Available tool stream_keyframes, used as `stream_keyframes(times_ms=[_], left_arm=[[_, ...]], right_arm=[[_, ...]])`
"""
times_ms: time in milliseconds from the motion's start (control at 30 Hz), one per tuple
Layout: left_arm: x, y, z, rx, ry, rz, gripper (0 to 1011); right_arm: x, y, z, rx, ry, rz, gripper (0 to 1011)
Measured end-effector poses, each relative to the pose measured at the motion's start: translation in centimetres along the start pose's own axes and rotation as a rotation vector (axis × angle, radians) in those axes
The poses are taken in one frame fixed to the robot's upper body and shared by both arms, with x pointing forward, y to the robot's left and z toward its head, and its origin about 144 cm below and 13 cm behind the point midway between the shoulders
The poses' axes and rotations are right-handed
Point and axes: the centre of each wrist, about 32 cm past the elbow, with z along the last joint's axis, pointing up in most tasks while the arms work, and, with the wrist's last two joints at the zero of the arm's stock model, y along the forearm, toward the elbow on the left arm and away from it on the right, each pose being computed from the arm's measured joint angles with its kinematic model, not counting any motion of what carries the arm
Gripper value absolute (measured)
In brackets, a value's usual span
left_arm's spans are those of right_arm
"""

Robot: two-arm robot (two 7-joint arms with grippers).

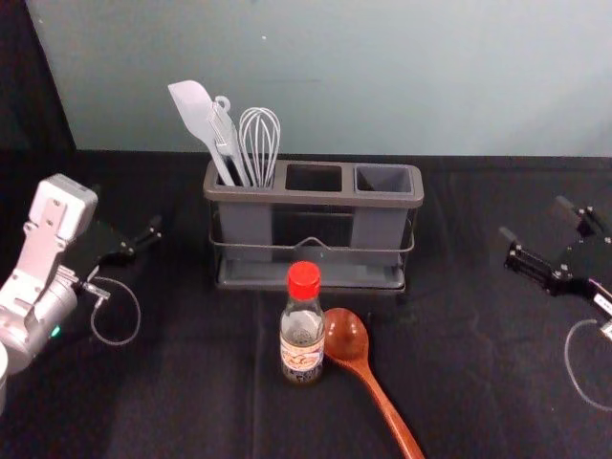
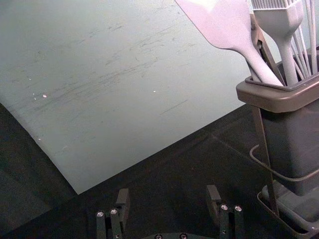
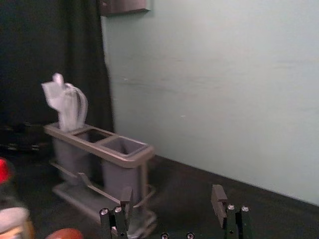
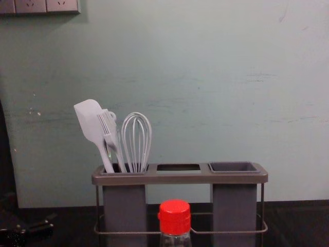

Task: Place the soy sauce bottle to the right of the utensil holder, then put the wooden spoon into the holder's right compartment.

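The soy sauce bottle [image 1: 302, 330], red-capped, stands upright in front of the grey utensil holder [image 1: 316, 198]; its cap [image 4: 175, 217] rises before the holder's middle in the chest view. Close to the bottle's right lies the wooden spoon [image 1: 387, 411], bowl toward the holder, handle toward the near edge. Nothing is in the holder's right compartment [image 4: 234, 166]. My left gripper [image 1: 126, 209] is open and empty left of the holder, as is its view in the left wrist picture, gripper [image 2: 168, 191]. Off to the holder's right, my right gripper [image 1: 535, 219], also [image 3: 172, 191], is open and holds nothing.
A spatula [image 1: 194, 110], a brush [image 4: 110, 134] and a whisk [image 1: 259, 143] stand in the holder's left compartment. Behind the black-covered table [image 1: 229, 382] rises a pale wall [image 1: 382, 76]. Bare cloth lies between the holder and each gripper.
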Motion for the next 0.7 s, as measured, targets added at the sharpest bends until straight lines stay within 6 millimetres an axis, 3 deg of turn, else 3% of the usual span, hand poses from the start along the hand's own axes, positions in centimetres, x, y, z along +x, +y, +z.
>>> stream_keyframes(times_ms=[367,700], left_arm=[[0.0,0.0,0.0,0.000,0.000,0.000,1005],[0.0,0.0,0.0,0.000,0.000,0.000,1005]], right_arm=[[0.2,-0.2,1.4,-0.031,0.075,0.260,1003],[-1.5,2.4,1.2,-0.068,0.016,0.446,1003]])
